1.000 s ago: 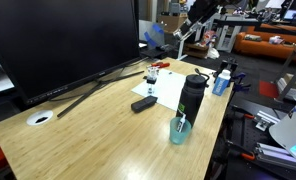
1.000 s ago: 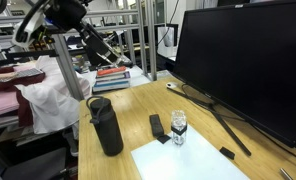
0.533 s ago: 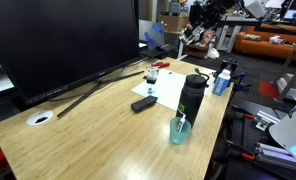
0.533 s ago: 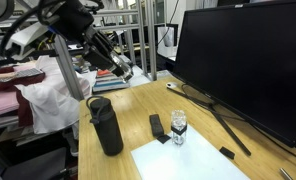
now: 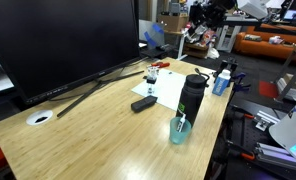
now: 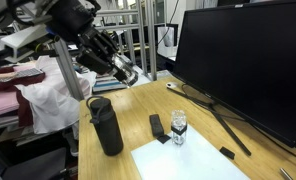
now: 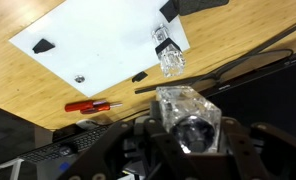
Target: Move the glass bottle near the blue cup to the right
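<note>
In the wrist view my gripper (image 7: 188, 138) is shut on a small clear square glass bottle (image 7: 186, 108), seen end-on between the jaws. In both exterior views the gripper (image 5: 194, 30) (image 6: 125, 73) hangs high above the far end of the wooden table. The blue cup (image 5: 179, 131) stands near the table edge in front of the black flask (image 5: 193, 95), far from the gripper. A second small glass bottle (image 5: 151, 75) (image 6: 178, 128) (image 7: 166, 52) stands on the white paper (image 7: 88, 50).
A large black monitor (image 5: 68, 40) spans the table's back, its stand legs reaching forward. A black remote (image 5: 143, 103) lies by the paper and a red screwdriver (image 7: 91, 104) beyond it. A blue-and-white bottle (image 5: 222, 80) stands at the table edge. The black flask also shows in an exterior view (image 6: 106, 125).
The arm has swung over the table's far end with the bottle held in the jaws. Nothing on the table has moved.
</note>
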